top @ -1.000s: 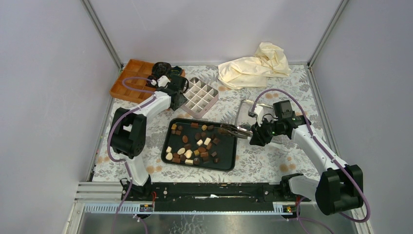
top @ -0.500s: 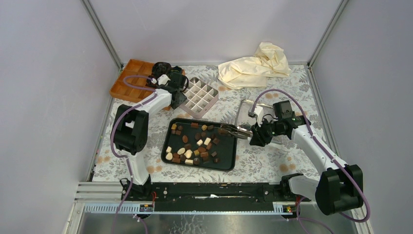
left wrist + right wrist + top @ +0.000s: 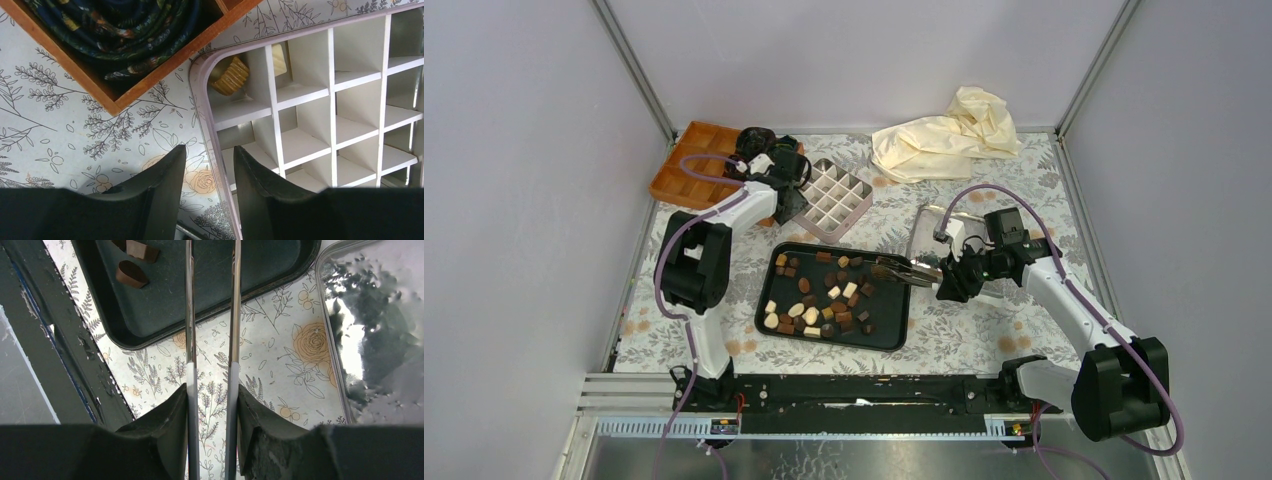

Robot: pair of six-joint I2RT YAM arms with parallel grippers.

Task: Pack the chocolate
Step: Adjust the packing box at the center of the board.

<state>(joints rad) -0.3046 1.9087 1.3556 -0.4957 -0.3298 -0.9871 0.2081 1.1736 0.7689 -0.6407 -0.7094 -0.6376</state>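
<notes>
Right gripper (image 3: 210, 400) is pressed together on a pair of thin metal tongs (image 3: 233, 315), one arm of the tongs lying against each finger. The tongs reach out over the right end of a black tray (image 3: 240, 270), their arms apart. Two dark brown pieces (image 3: 132, 274) lie in the tray just to one side of the tongs. The tips are out of the wrist view. A shiny metal lid (image 3: 375, 340) lies on the flowered tablecloth (image 3: 280, 355), just beside the tray.

From above, most of the chocolate (image 3: 824, 295) is scattered loose in the black tray: dark brown, light brown and cream pieces, thickest at its left and middle.

Left gripper (image 3: 210, 160) hangs over the near corner of a white grid box (image 3: 330, 100). Its fingers stand a little apart with a narrow gap, and the box rim runs under that gap; I cannot tell whether they touch it. A ridged golden-brown piece (image 3: 230, 75) sits in the corner cell and a cream piece (image 3: 279, 52) in the cell next to it. The other cells in sight hold nothing.

Just beside the box is an orange wooden tray (image 3: 165, 65) holding a dark bunched patterned cloth (image 3: 115, 25). A cream cloth (image 3: 949, 130) lies bunched at the far edge of the table.
</notes>
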